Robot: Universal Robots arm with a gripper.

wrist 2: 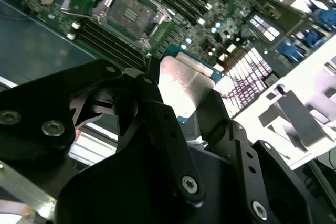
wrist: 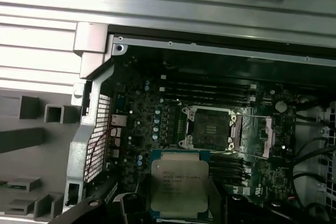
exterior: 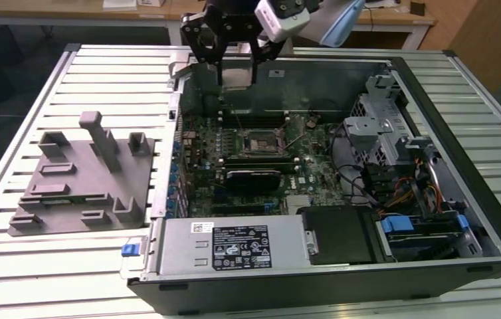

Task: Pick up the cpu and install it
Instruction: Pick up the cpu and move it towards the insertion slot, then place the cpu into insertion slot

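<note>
Black metal pincer (exterior: 237, 74) is gripping the cpu (wrist: 179, 184) by two opposite edges, closed only to the chip's width, and is holding it in the air over the open computer case (exterior: 474, 159), near the case's edge farthest from the exterior camera. Picking up is reading as done, but installing is not: the socket (wrist: 210, 128) in the middle of the motherboard (exterior: 199, 153) is lying open and empty, well apart from the chip. Grey fixture (exterior: 73, 193) is sitting on the slatted table (exterior: 20, 100) beside the case.
</note>
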